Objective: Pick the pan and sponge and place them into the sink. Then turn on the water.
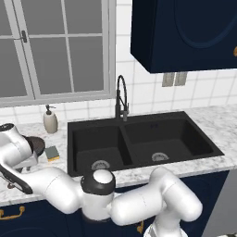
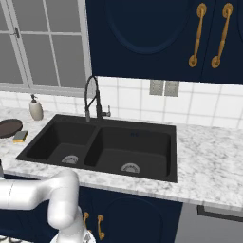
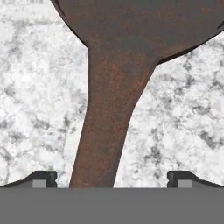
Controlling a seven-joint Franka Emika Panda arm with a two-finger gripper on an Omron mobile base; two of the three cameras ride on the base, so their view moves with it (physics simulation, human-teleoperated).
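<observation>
Right now the gripper is spread wide, a fingertip on each side of the pan handle, which runs between them, nothing pinched. Arm is folded low, reaching left across the marble counter front, hand pointing down over the pan. Sponge sits just beside the pan, left of the black sink. Soap bottle stands behind them, faucet behind the sink.

The hand straddles the pan handle, fingers spread, over marble counter.
</observation>
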